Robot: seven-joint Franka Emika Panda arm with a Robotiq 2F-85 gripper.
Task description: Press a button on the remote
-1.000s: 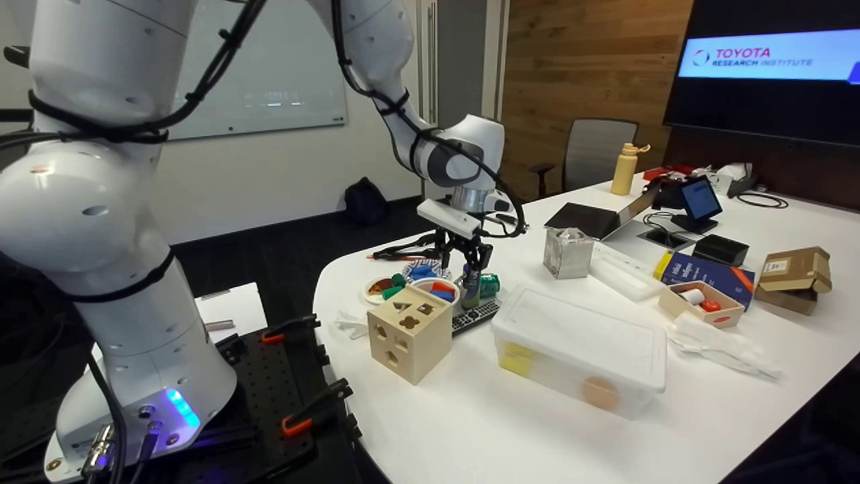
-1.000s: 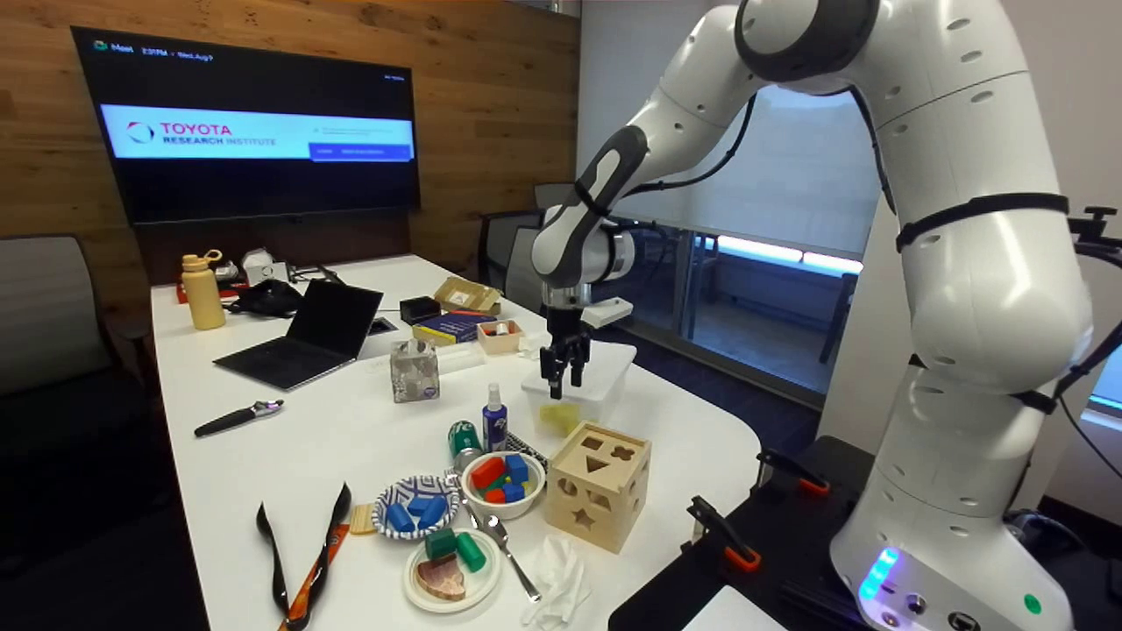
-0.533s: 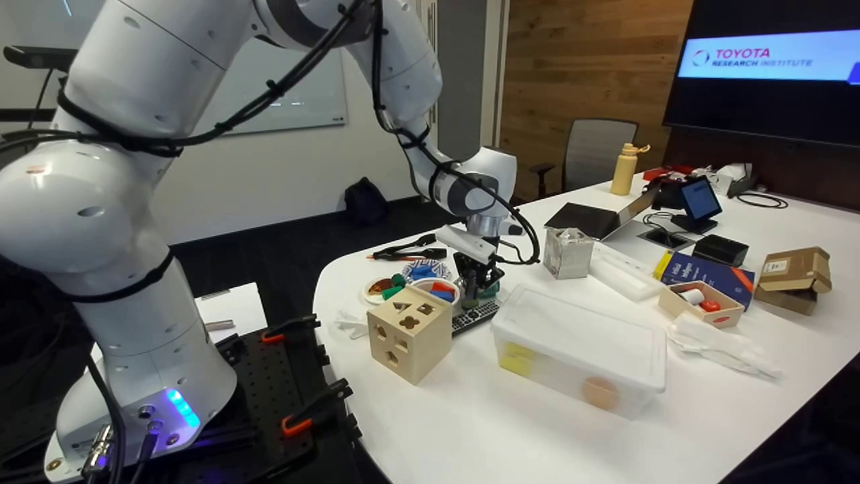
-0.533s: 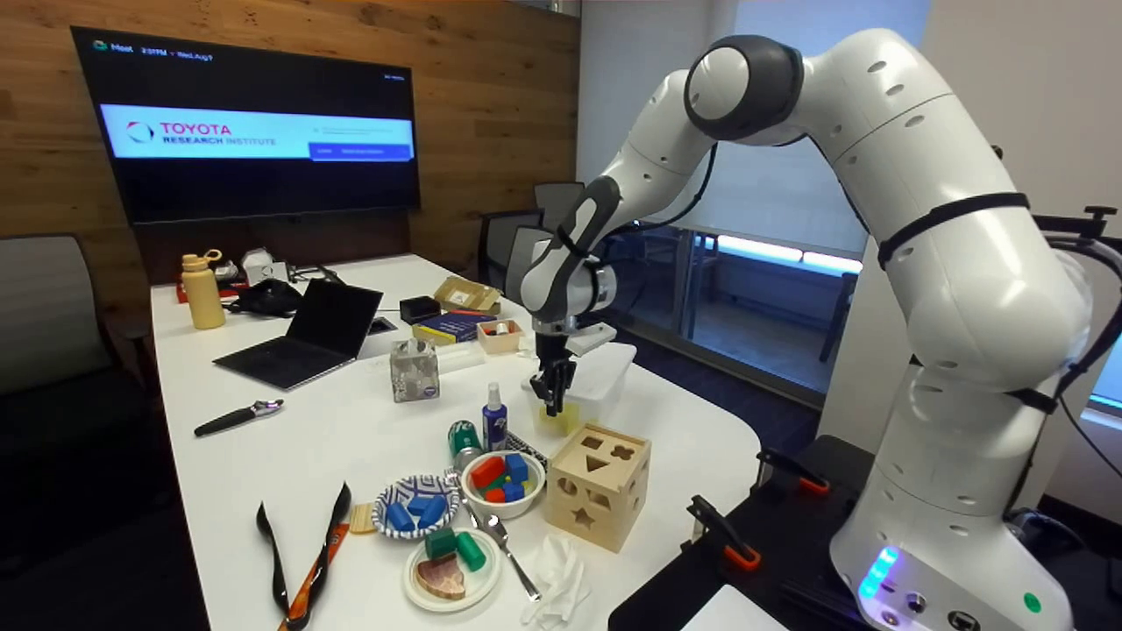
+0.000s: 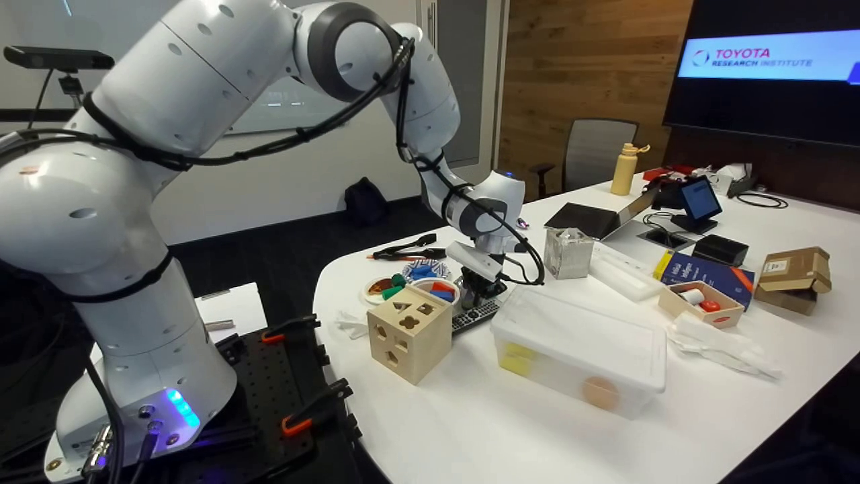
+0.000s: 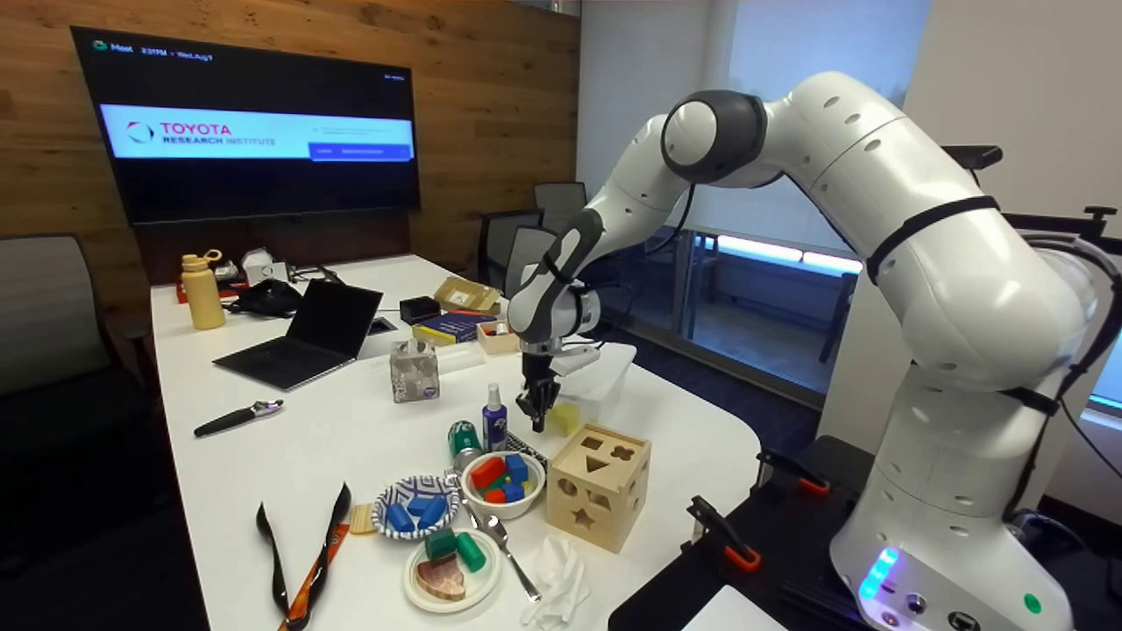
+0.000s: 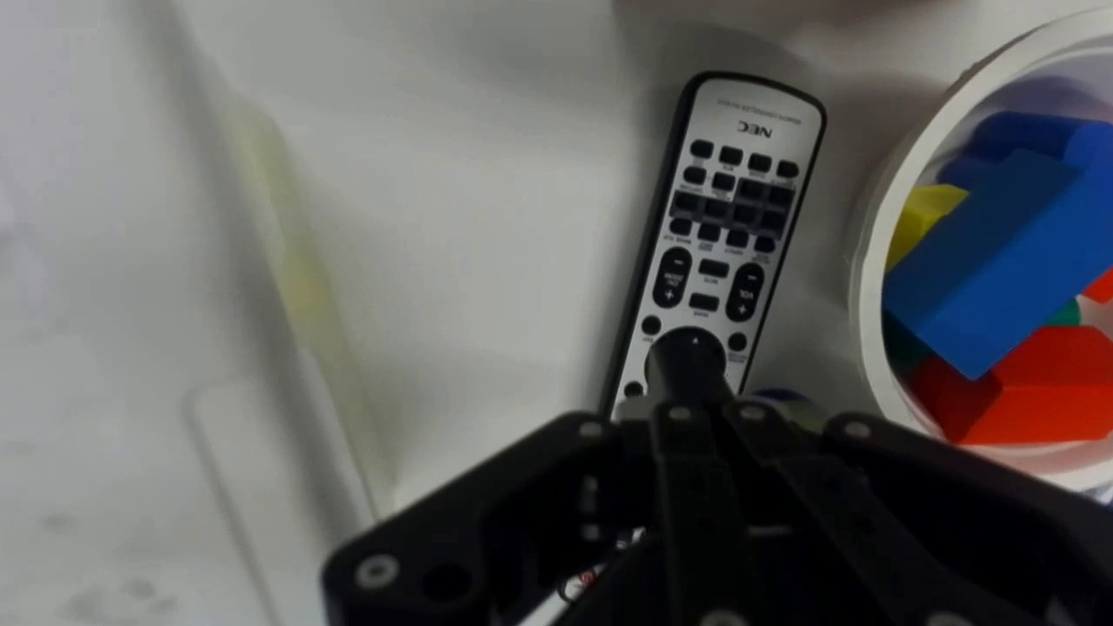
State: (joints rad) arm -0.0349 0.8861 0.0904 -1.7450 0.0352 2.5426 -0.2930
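A long remote [image 7: 715, 261] with a pale face and black buttons lies on the table. In the wrist view its NEC label is at the far end, and the gripper covers its near part. My gripper [image 7: 689, 374] is shut, its tips together over the big round black button; whether they touch it I cannot tell. In an exterior view the gripper [image 6: 537, 422] points down at the remote [image 6: 529, 449], close above it. The remote [image 5: 474, 318] also shows in an exterior view between the wooden cube and the lidded box, below the gripper [image 5: 472, 300].
A white bowl [image 7: 874, 252] of coloured blocks sits close beside the remote. A purple spray bottle [image 6: 494, 425] and a green can [image 6: 462, 440] stand nearby. The wooden shape cube [image 5: 411, 336] and a clear lidded box [image 5: 578, 336] flank the remote.
My gripper has come down from above the table to just over the remote, moving away from the lidded box in an exterior view. Its fingers have gone from open to shut.
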